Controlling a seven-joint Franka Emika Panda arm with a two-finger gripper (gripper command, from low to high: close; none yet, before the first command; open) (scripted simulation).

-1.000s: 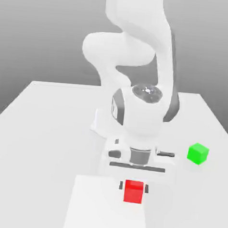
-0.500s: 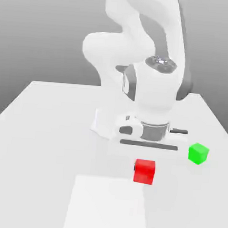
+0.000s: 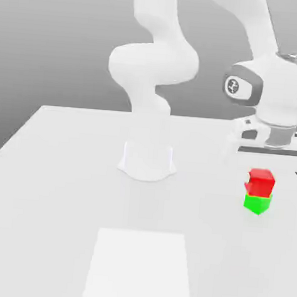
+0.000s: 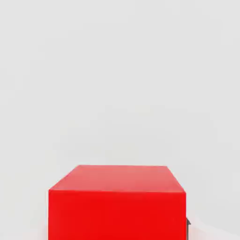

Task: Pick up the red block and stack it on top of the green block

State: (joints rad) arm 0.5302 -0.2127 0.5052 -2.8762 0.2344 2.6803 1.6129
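Observation:
The red block (image 3: 260,182) hangs under my gripper (image 3: 262,174), which is shut on it, at the exterior view's right. Directly beneath it sits the green block (image 3: 257,204) on the white table (image 3: 60,188). The red block's underside meets or nearly meets the green block's top; I cannot tell whether they touch. The two are roughly lined up, the red one slightly turned. In the hand view the red block (image 4: 117,204) shows close up, with a dark sliver of a fingertip (image 4: 188,227) at its side. The green block is hidden beneath it there.
The arm's white base (image 3: 148,160) stands at the middle of the table, to the exterior view's left of the blocks. A paler square patch (image 3: 140,266) lies on the table near its front edge. The table's right edge runs close to the blocks.
My gripper lifted the red block off the pale square patch and carried it back and to the exterior view's right, bringing it over the green block. The green block has not moved.

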